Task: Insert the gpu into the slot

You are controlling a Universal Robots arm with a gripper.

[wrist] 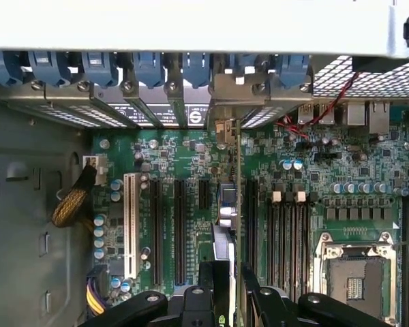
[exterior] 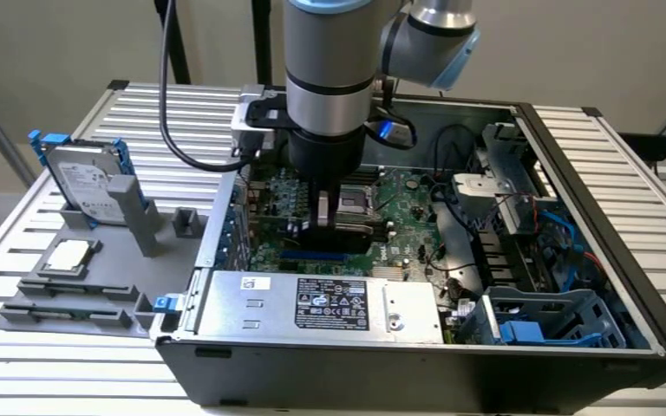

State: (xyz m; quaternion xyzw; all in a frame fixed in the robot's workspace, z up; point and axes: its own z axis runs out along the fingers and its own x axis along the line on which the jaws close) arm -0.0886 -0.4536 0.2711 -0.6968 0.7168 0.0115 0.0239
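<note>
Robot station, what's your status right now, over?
Gripper shut on gpu. Upright over slot, seating unclear. Power-supply box nearby, apart.

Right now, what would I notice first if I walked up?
The big grey arm pokes down into the open case, its claw gripping the black gpu over the green board. Next come the silver box along the case's near edge and a hard drive standing at the exterior view's left.
</note>
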